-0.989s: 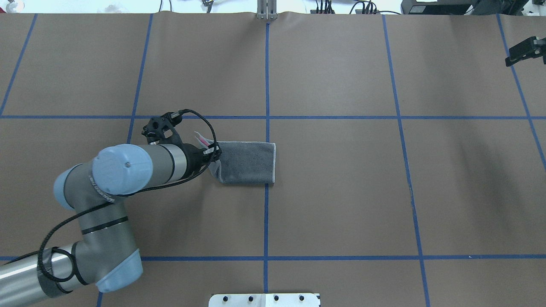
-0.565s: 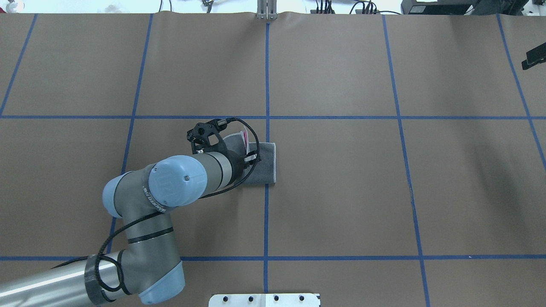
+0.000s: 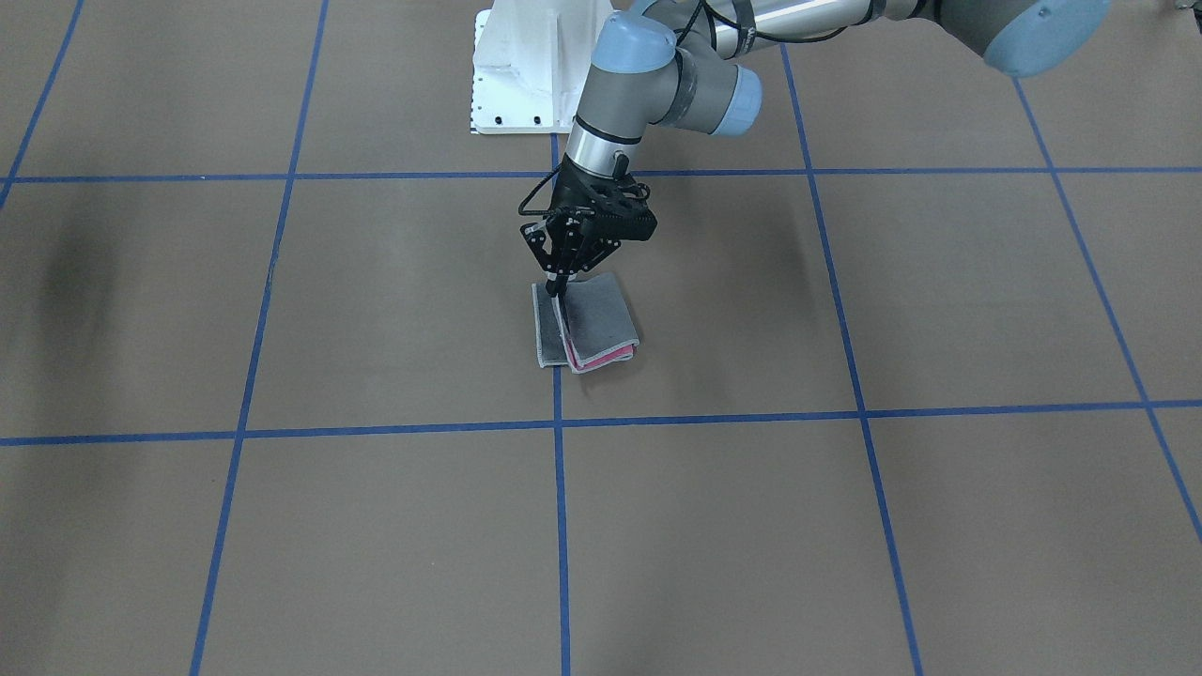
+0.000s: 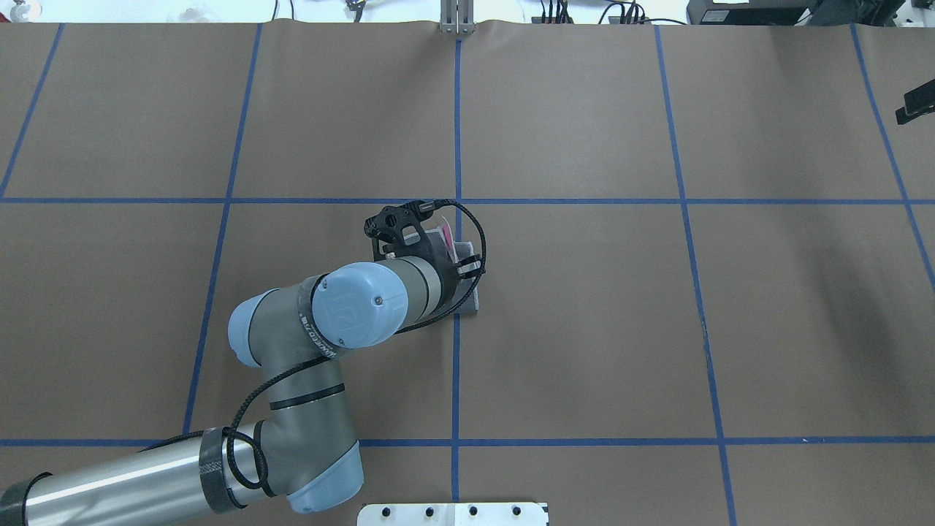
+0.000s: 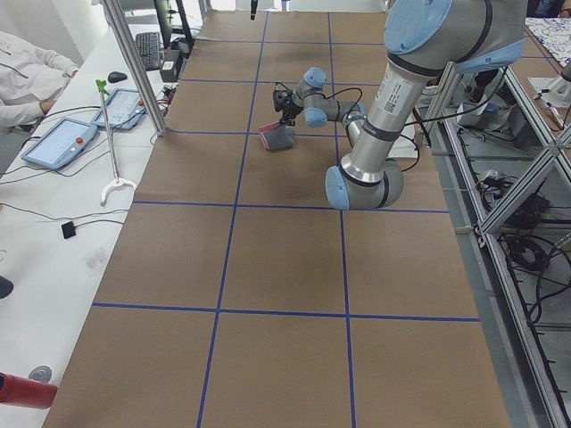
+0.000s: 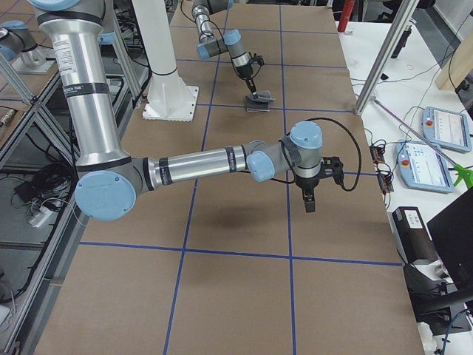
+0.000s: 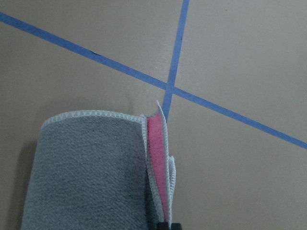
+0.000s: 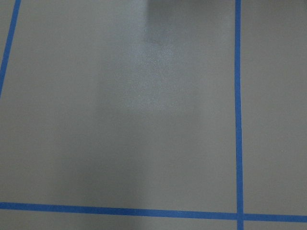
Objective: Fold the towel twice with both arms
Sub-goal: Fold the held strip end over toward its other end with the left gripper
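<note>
The black two-finger left gripper [image 3: 559,286] pinches the raised border of the small pink-and-grey terry towel [image 3: 601,321], which lies mid-table on the brown paper-covered table [image 3: 845,526]. If the pinch slips or lets go off-line, the fold could land skewed. Whether the jaws of the right gripper [image 6: 310,207] are open or closed cannot be told.

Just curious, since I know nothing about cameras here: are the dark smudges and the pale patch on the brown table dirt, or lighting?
Lighting, most likely. Front-facing view: soft-edged dark patches on the table, one beside the left arm, look like blurred shadows. Right wrist view: the pale patch is probably glare off the table cover. Left wrist view: the towel is sharply in focus.
</note>
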